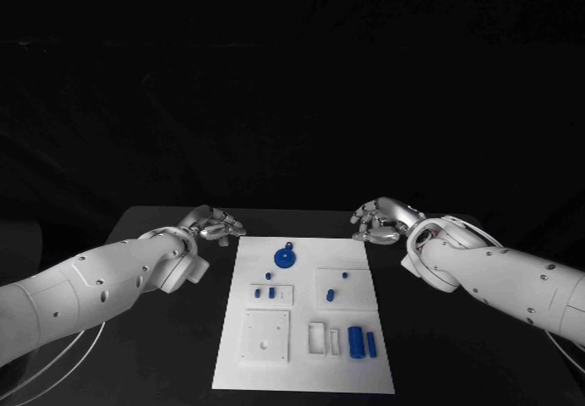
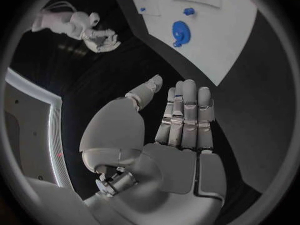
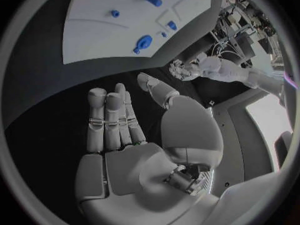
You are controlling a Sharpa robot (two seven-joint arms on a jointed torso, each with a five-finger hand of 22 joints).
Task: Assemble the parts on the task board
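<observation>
Task board (image 1: 305, 372) centred on black table (image 1: 146, 355). Round blue part (image 1: 284, 257) lying near far edge; small blue parts (image 1: 329, 294) seated in raised white blocks mid-board; blue pegs (image 1: 356, 340) lying near front right. Left hand (image 1: 215, 226) and right hand (image 1: 380, 220) flanking far corners, fingers partly curled, holding nothing.
</observation>
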